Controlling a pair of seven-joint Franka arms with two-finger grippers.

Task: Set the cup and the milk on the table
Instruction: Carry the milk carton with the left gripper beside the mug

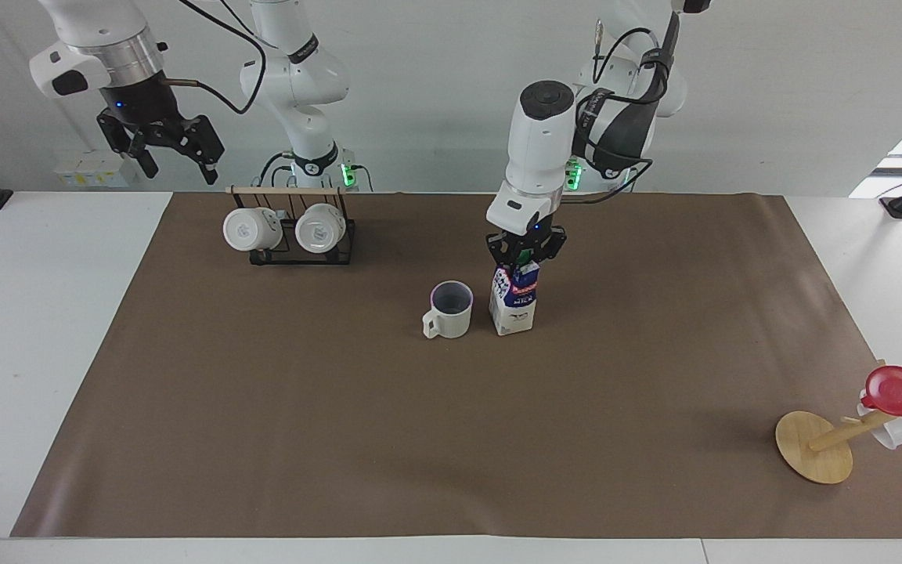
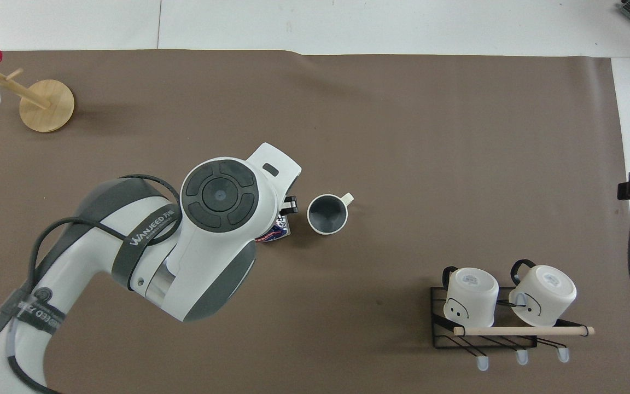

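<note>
Two task items stand together at mid-table, and we take the cup [image 1: 450, 309] as our reference landmark. Proceeding from nearest the robots outward: the black wire rack [image 1: 301, 235] with two white mugs [image 1: 285, 229] sits nearer to the robots than the cup, toward the right arm's end of the table [image 1: 44, 329]. The right gripper [image 1: 163, 153] waits in the air above that corner, its fingers spread and holding nothing.

Next, the milk [image 1: 515, 298] stands upright on the brown sheet [image 1: 451, 439] just beside the cup, on the side toward the left arm's end. The left gripper [image 1: 524, 253] pinches the carton at its top, fingers closed on the gable around the green cap. We judge the carton's base to be on the sheet, though we cannot confirm full contact.

Farther from the robots than the cup, toward the left arm's end, a wooden stand [image 1: 819, 442] carries the red cup [image 1: 901, 390].

Risk: we judge that releasing before the base is flat, or withdrawing sideways, would tip the tall carton against the cup. Open fully, then lift straight up.
</note>
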